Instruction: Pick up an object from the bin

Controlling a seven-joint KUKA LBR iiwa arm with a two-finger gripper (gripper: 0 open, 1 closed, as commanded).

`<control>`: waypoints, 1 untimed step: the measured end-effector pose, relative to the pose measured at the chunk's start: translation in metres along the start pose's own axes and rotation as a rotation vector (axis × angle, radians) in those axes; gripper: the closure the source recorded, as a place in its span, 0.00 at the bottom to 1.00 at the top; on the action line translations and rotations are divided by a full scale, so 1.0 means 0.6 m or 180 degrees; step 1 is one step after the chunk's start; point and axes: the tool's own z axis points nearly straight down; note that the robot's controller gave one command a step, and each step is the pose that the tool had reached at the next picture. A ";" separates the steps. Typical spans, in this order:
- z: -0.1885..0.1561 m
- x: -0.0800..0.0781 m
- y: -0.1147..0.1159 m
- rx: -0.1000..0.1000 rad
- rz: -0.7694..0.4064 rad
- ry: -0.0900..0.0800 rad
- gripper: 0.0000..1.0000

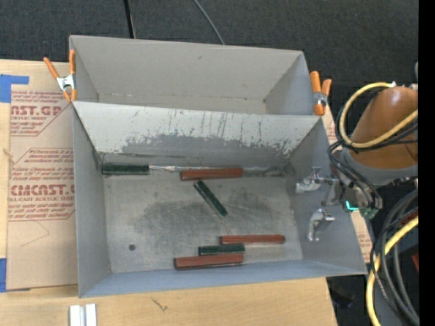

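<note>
We see the claw (314, 204) at the right side of the grey metal bin (190, 70), hanging over the bin's sloping right wall rather than over its flat floor. Its two metal fingers (308, 182) stand apart, one toward the back of the bin and one toward the front, and the gap between them shows us only the grey wall. Further right we make out the arm's orange cover (391, 124), with yellow cables (341, 122) looped round it. Six slim bars lie on the bin floor, and the claw touches none of them. Closest to it is the nearest red-brown bar (252, 239), in the front right part of the floor, lying roughly parallel to the front wall. Just in front of that one and a little to its left lies a short dark green bar (221, 250). Right against the green one's front side is a longer red-brown bar (209, 261), close along the front wall; we cannot tell whether those two touch. Near the middle of the floor a slanted dark green bar (211, 199) lies with its far end pointing toward the back wall, right by the back red-brown bar. Along the foot of the back wall we see a back red-brown bar (211, 174). To its left, with a clear gap between them, a back dark green bar (126, 170) lies toward the far left corner.
</note>
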 end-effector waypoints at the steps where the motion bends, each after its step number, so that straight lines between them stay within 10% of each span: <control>1: -0.006 -0.003 0.001 0.0005 -0.0004 -0.0024 0.00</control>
